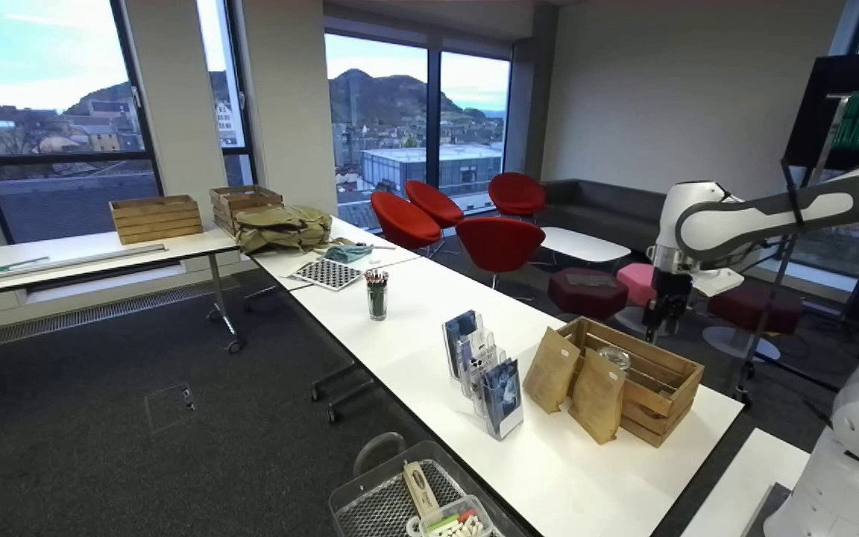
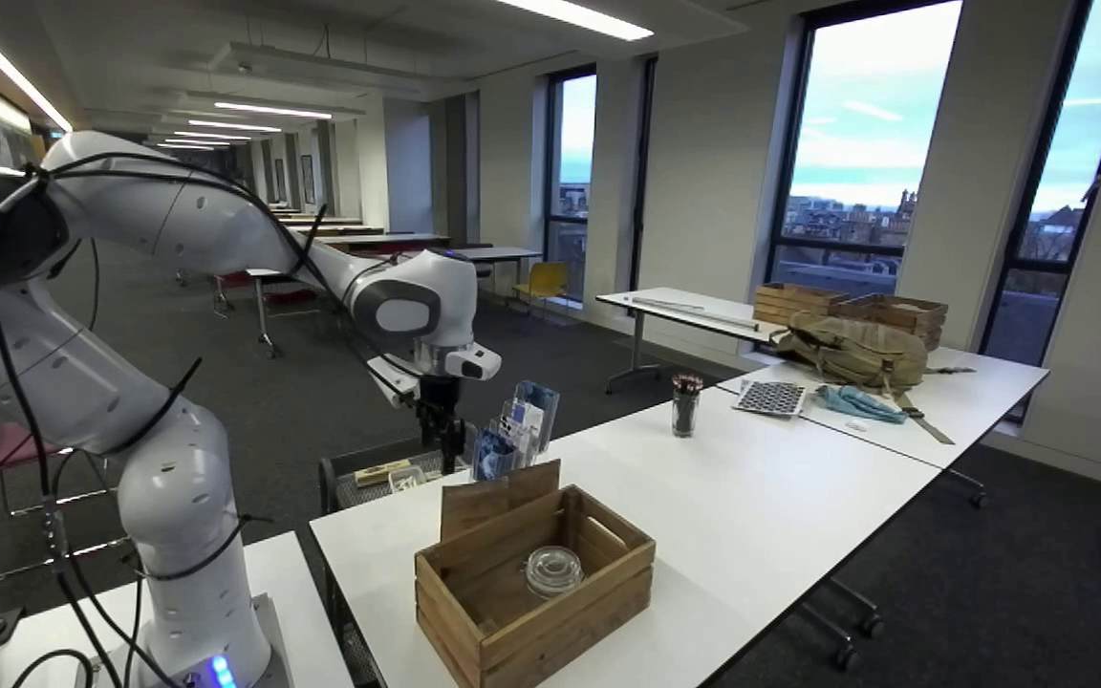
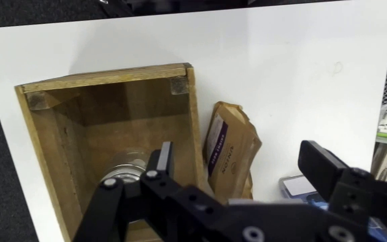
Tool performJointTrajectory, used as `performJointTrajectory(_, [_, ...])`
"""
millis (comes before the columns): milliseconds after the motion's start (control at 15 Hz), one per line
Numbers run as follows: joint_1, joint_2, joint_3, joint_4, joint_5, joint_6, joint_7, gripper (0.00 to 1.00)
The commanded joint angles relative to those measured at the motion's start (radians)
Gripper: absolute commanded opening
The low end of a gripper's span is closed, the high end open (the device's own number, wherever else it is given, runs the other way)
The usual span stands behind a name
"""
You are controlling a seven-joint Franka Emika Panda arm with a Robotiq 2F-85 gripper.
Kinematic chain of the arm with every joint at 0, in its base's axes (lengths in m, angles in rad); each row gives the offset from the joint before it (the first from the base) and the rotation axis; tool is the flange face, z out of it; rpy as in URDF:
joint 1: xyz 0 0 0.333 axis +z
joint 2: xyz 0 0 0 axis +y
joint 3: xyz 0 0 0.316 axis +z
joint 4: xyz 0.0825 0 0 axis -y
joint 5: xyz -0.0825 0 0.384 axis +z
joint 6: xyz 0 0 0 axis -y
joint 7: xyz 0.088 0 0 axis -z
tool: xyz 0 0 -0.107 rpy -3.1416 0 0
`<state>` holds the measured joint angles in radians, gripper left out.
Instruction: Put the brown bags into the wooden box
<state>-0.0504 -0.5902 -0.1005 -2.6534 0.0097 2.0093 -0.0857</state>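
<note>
The wooden box (image 1: 657,418) stands on the white table; it also shows in an exterior view (image 2: 570,621) and in the wrist view (image 3: 106,75). Two brown bags stand outside it along one long side, leaning toward it: one bag (image 1: 551,371) and another bag (image 1: 598,395) nearer the robot. In the wrist view the nearer bag (image 3: 232,151) shows its purple label; the farther bag (image 3: 248,188) is mostly hidden. My gripper (image 3: 239,158) is open and empty, raised above the bags, one finger over the box. It also shows in both exterior views (image 1: 664,317) (image 2: 443,435).
A glass jar (image 2: 553,570) sits inside the box. Clear leaflet holders (image 1: 485,373) stand beside the bags. A pen cup (image 1: 376,294), checkered board (image 1: 327,274) and backpack (image 1: 284,226) lie farther along the table. A mesh tray (image 1: 344,496) is beside the table edge.
</note>
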Motion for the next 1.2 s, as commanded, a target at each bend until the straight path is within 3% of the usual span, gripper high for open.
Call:
performJointTrajectory(0, [0.041,0.119,0.014,0.101,0.083,-0.045,0.011,1.0])
performJointTrajectory(267, [0.066,0.231,0.02,0.164,0.136,-0.004,-0.014,1.0])
performJointTrajectory(667, [0.069,0.372,0.044,0.225,0.12,0.094,-0.033,1.0])
performJointTrajectory(1133, [0.06,0.382,0.051,0.214,0.109,0.083,-0.043,1.0])
